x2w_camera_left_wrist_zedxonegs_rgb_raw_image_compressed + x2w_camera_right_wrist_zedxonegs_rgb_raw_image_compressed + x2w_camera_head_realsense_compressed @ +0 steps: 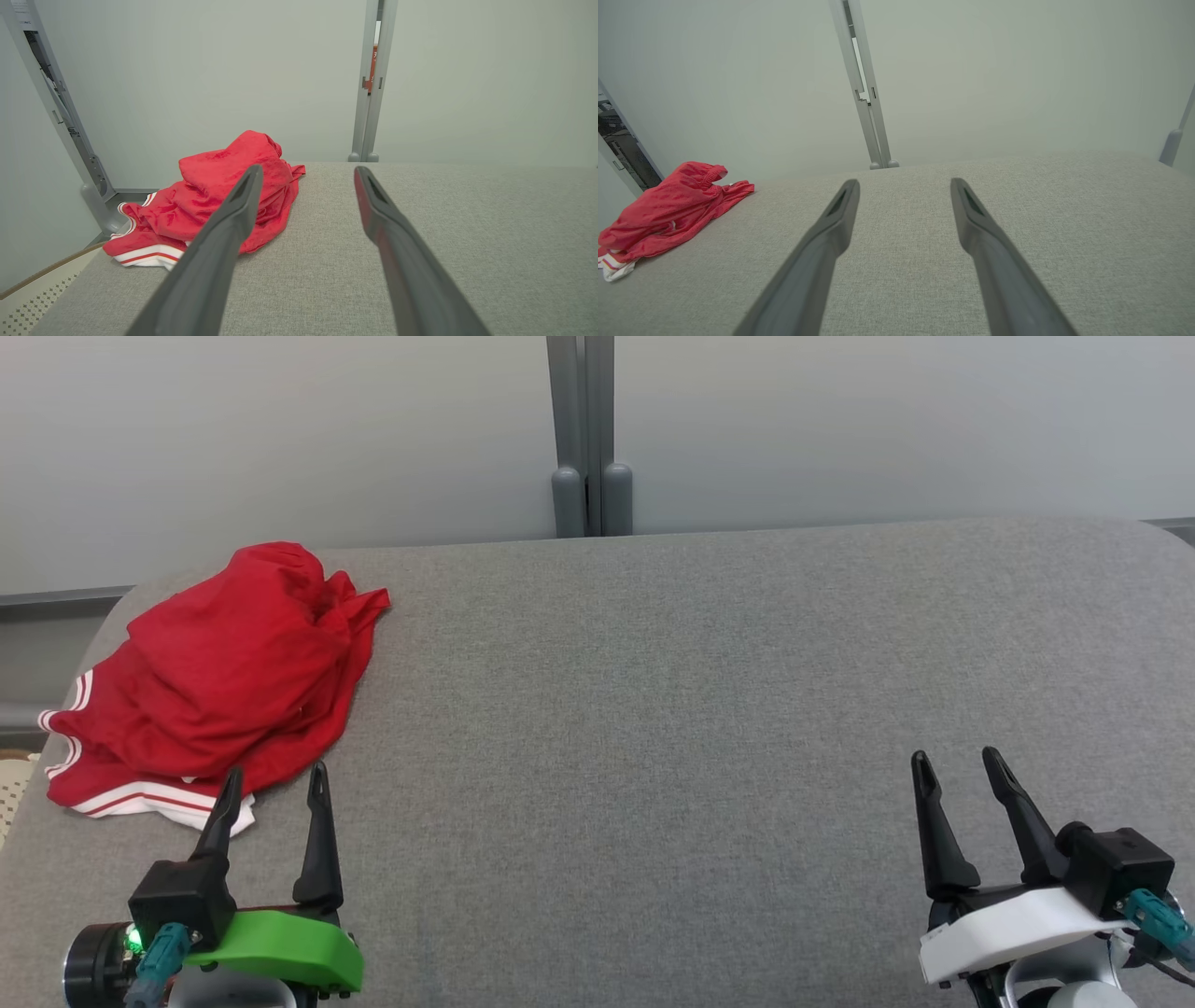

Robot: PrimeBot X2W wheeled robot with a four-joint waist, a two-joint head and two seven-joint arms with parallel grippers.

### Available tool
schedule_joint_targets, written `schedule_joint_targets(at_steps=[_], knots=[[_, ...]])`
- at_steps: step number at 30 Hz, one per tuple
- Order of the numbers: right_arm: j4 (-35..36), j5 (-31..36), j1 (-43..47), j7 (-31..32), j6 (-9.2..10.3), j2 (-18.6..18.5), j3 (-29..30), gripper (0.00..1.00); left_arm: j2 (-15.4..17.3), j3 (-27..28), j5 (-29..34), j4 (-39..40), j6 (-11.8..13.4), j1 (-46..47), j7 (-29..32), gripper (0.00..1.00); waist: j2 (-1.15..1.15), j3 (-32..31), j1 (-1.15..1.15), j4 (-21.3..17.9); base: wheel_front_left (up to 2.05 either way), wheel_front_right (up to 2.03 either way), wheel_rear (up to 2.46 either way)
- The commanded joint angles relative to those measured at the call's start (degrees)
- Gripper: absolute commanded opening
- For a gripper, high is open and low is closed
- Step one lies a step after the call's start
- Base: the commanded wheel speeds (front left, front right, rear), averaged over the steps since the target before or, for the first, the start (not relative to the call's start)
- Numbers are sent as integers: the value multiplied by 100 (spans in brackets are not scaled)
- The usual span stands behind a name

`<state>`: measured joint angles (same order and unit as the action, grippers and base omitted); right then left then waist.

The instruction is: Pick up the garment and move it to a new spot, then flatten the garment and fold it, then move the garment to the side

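1. A grey fabric-covered surface (672,728) stretches across the middle and lower part of the frame, with rounded far corners.
2. A red garment (224,672) with white striped trim lies crumpled on it, at the left of the frame, near the edge.

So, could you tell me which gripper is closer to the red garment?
The left gripper, on the green mount: its fingertips are by the red garment's near edge; the white-mounted right gripper is far across.

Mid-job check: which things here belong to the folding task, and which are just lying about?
Job:
red garment, crumpled, far left
grey table under it

Not the job:
grey double post behind the table
pale wall panels
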<state>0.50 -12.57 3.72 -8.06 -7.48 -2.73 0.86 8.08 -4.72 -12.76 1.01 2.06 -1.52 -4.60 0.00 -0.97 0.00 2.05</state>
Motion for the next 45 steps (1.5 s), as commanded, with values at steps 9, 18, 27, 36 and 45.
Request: schedule_joint_targets(at_steps=[9,18,27,36,45], knots=[[9,108,84,41,-2,-26,10,100,35,10,25,44,73,-95,88,100,0,-24,0,5,0,0,0],[-44,40,82,89,-1,-26,37,100,74,-2,-55,91,82,-104,139,100,0,-24,0,11,0,0,0],[-57,25,92,97,-1,-26,20,100,113,-21,-86,117,112,-126,153,100,0,-18,0,10,0,0,0],[-60,14,96,77,-1,-26,22,100,142,-28,-108,77,139,-88,89,100,0,-1,0,79,0,0,0],[-82,-9,132,45,-1,-25,-37,100,222,36,-119,43,202,-40,-6,100,0,1,0,387,0,0,0]])
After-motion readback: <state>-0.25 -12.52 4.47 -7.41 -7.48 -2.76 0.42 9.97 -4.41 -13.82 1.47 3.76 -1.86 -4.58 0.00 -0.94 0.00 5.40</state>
